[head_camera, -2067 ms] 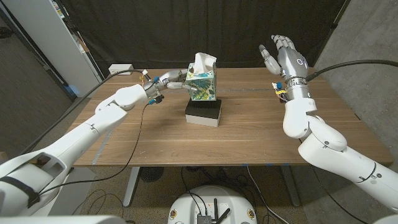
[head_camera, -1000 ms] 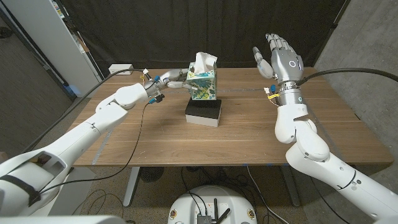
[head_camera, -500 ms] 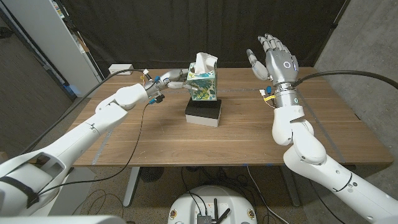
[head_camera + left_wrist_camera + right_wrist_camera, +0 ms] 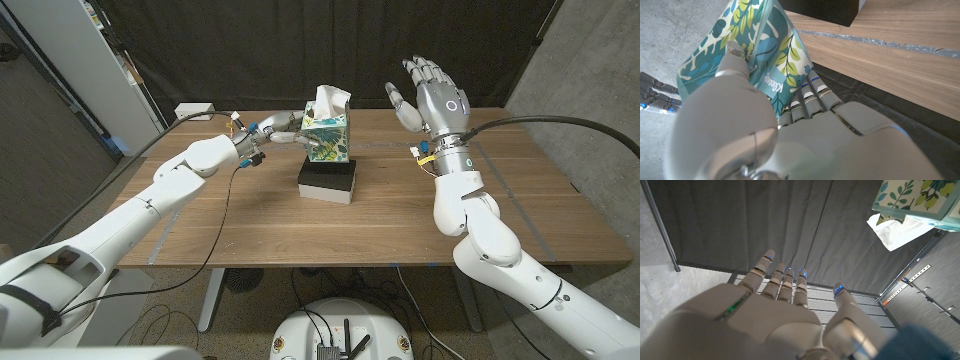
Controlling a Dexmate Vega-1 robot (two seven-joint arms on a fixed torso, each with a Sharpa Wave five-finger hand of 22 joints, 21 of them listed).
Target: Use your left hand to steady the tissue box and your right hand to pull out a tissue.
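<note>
So the big change is the right arm: over the last couple seconds it swung in from out by the table's right side, and now the right hand hangs raised in the air at about 3 o'clock of the tissue box, well closer than before but still apart from it. That hand is released, holding nothing, fingers spread and pointing up, thumb sticking out toward the box. The right wrist view looks along the palm of the right hand and has the box with the white tissue poking out of it off past the fingertips. The left arm hasn't budged at all, reaching across the wooden table from the 9 o'clock side, left hand grasping the box's side. The left wrist view backs that up, fingers pressed on the leafy teal cardboard. The box is held just above a black block at the middle of the table, toward 12 o'clock, with the tissue standing up out of the top
</note>
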